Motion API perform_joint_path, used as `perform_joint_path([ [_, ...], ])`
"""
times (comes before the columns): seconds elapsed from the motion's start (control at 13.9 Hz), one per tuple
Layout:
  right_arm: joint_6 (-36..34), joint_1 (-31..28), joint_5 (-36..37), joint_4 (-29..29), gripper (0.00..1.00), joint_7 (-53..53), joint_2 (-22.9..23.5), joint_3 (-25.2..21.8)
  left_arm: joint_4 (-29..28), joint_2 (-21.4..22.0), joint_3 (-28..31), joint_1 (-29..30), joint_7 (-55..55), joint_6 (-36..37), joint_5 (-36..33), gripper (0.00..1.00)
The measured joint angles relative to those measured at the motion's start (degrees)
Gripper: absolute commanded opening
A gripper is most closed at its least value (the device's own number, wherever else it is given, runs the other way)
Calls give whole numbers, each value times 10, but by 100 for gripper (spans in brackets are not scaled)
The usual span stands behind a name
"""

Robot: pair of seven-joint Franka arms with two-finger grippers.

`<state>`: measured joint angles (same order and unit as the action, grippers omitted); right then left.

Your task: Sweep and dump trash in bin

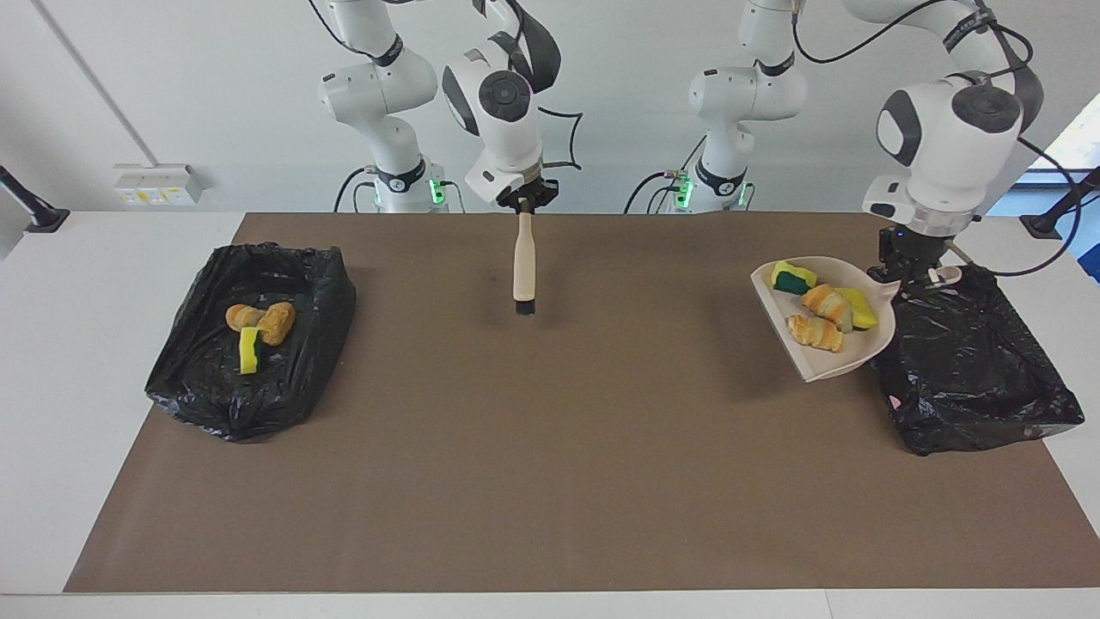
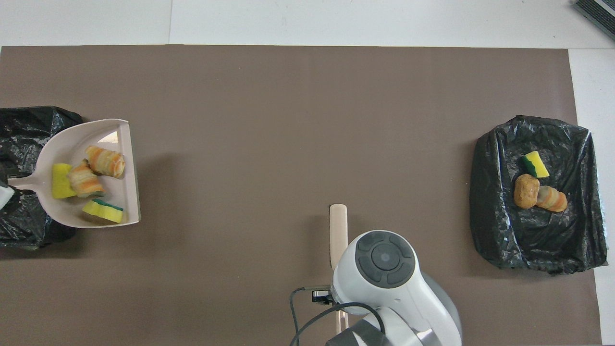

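Note:
My left gripper (image 1: 915,273) is shut on the handle of the beige dustpan (image 1: 825,365), holding it raised and tilted at the edge of the black-bagged bin (image 1: 971,378) at the left arm's end of the table. Several trash pieces (image 1: 816,331) lie in the pan: two striped bread-like pieces, a yellow sponge chunk and a yellow-and-green sponge. The overhead view shows the pan (image 2: 115,132) and its trash (image 2: 103,161) beside that bin (image 2: 24,129). My right gripper (image 1: 524,205) is shut on the beige brush (image 1: 523,266), which hangs bristles down over the mat's middle.
A second black-bagged bin (image 1: 198,378) sits at the right arm's end, holding three pieces (image 1: 258,327): a striped one, a brown one and a yellow-and-green sponge. It also shows in the overhead view (image 2: 528,240). The brown mat (image 1: 550,447) covers the table.

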<state>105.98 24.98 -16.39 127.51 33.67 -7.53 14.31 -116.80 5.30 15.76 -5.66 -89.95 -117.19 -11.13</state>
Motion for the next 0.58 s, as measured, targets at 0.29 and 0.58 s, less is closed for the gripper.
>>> perform_joint_path([
  [0.29, 53, 27, 0, 40, 0, 13, 0, 0, 65, -29, 106, 0, -126, 0, 20, 0],
  [0.58, 91, 34, 0, 76, 0, 13, 0, 0, 162, -115, 193, 1, -239, -3, 51, 0],
])
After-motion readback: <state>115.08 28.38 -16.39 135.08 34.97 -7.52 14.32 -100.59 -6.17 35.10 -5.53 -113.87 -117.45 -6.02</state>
